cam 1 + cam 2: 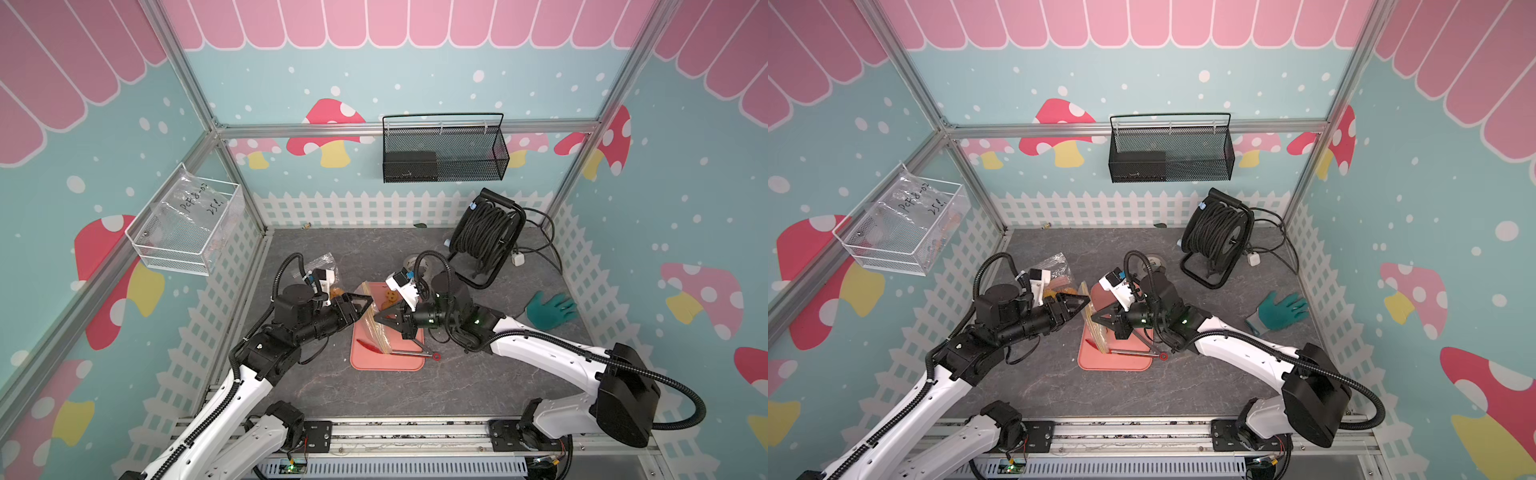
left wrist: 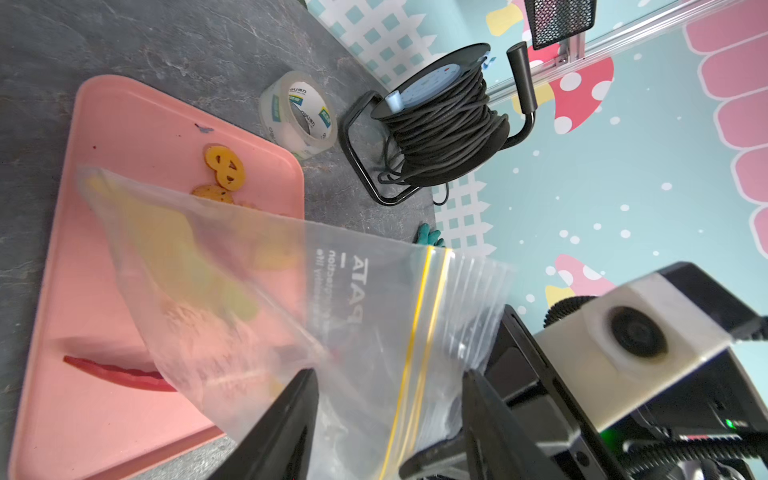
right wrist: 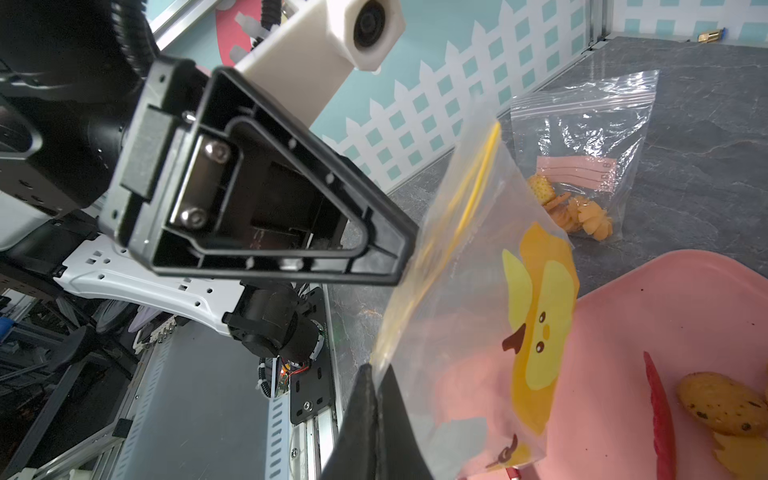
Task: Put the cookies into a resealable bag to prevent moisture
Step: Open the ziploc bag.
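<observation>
A small resealable bag (image 3: 582,137) with a pink zip strip and a label patch lies on the grey table (image 1: 320,262), with several cookies (image 3: 582,214) inside it. More cookies (image 2: 224,166) (image 3: 723,401) lie loose on the pink tray (image 1: 386,363). Above the tray hangs a larger clear bag (image 2: 374,291) with yellow zip lines and a yellow face print (image 3: 540,324). My right gripper (image 3: 370,370) is shut on its edge. My left gripper (image 2: 390,374) is open, its jaws standing apart on either side of that bag's zip end.
A red strip (image 1: 368,345) and metal tongs (image 1: 415,353) lie on the tray. Behind it stand a tape roll (image 2: 297,114) and a black cable reel (image 1: 486,237). A green glove (image 1: 550,309) lies to the right. Wire baskets (image 1: 187,224) (image 1: 442,149) hang on the walls.
</observation>
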You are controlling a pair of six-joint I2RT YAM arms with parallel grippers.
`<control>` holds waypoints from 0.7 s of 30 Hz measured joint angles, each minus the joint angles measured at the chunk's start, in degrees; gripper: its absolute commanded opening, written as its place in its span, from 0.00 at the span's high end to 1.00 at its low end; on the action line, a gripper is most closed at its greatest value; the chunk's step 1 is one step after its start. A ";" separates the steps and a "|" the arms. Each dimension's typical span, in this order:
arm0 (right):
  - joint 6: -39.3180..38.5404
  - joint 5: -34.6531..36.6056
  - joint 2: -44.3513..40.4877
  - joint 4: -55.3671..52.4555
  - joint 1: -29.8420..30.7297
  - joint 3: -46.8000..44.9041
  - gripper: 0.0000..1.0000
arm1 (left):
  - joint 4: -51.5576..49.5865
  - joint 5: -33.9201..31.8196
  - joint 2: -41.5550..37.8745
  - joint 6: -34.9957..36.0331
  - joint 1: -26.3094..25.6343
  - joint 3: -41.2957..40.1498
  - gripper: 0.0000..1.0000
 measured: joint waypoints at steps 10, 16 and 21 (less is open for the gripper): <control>0.00 -4.46 0.85 0.37 -1.95 1.07 1.00 | 4.13 3.65 4.68 -0.76 0.00 0.04 0.86; 0.04 -5.22 0.92 1.31 -2.21 1.07 1.00 | 4.46 4.59 4.90 0.00 0.00 0.85 1.00; 0.42 -4.74 0.85 1.77 -2.84 0.57 0.96 | 2.73 4.63 6.69 1.57 0.04 2.78 1.00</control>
